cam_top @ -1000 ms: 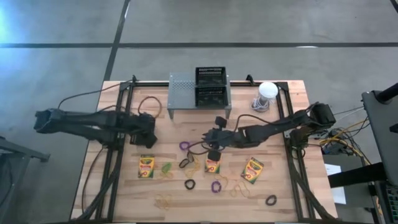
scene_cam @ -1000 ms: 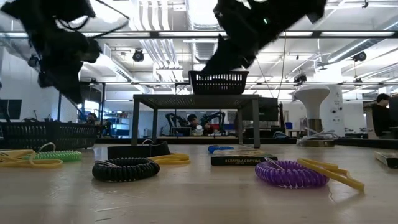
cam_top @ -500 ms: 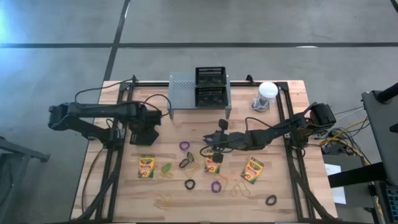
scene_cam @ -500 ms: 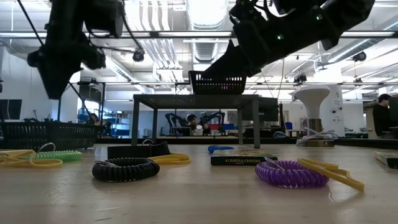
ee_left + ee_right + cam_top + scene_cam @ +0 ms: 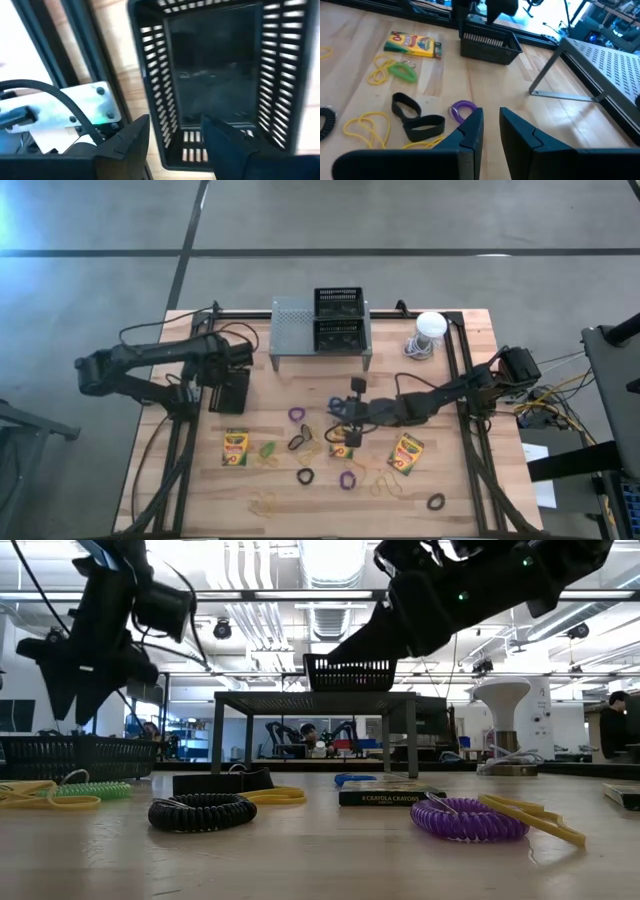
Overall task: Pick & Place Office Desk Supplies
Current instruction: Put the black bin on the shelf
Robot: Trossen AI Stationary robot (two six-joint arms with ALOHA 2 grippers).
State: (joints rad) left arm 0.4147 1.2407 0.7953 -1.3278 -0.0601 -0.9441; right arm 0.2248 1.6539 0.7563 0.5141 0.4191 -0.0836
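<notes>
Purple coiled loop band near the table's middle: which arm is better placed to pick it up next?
The right, probably. The right gripper hovers beside the purple coiled loop band, with the band just ahead of its fingers in the right wrist view. The left gripper is over the black plastic basket at the table's left side.

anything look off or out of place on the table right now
One black plastic basket sits alone on the wooden table, away from the grey metal mesh rack that holds the other baskets. The left gripper hovers open above it. Loop bands and crayon boxes lie scattered, but nothing looks damaged.
</notes>
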